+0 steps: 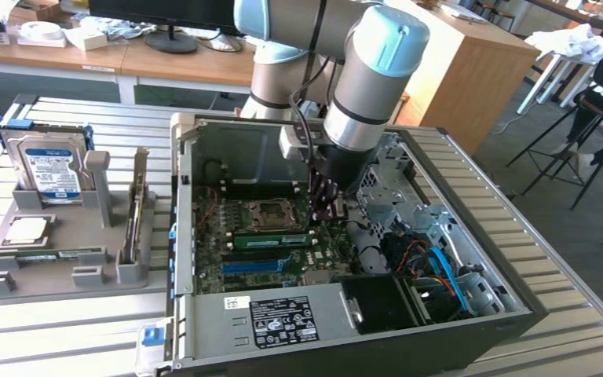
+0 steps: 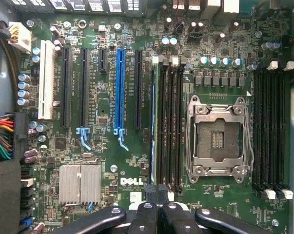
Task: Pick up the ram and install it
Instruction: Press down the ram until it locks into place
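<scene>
Jaws [image 2: 158, 210] drawn together above motherboard [image 2: 107, 161] printed "DELL"; ram [image 2: 153, 122] seated.

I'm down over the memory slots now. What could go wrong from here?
1. The gripper sits over one end of the ram, so pressing there might seat it tilted, with the far end high.
2. The open CPU socket lies right beside these slots, and a sideways slip could hit its exposed contacts.
</scene>
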